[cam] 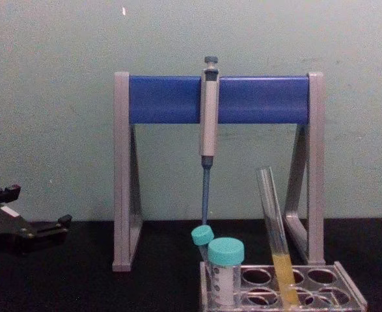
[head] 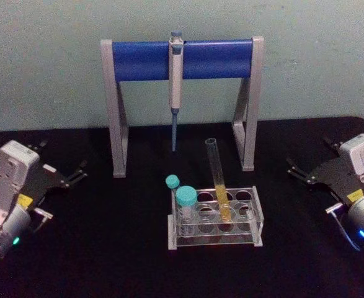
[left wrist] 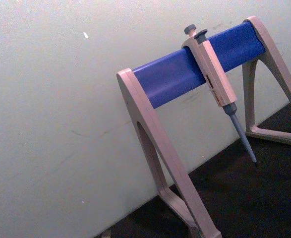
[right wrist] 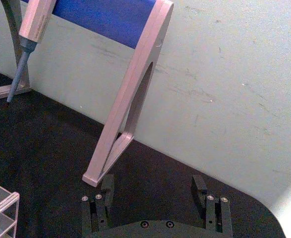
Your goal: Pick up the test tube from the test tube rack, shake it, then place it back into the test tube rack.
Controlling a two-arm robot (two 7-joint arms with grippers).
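Nearest the chest camera, the test tube rack (cam: 350, 289) sits on the black table (head: 107, 261), the pipette stand (head: 182, 59) behind it. The head view shows the left gripper (head: 62, 156) and right gripper (head: 310, 155) low at the table's two sides, well apart from the rack, angled inward, fingers spread and empty; the right wrist view shows that gap wide. The pipette (head: 176, 81) hangs from the stand. The test tube (head: 217, 180) stands in a middle hole, top leaning left, yellow liquid low, beside two teal-capped tubes (head: 185, 197)

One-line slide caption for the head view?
Uncapped test tube tilted in the test tube rack, pipette stand behind; left gripper and right gripper open at either side.
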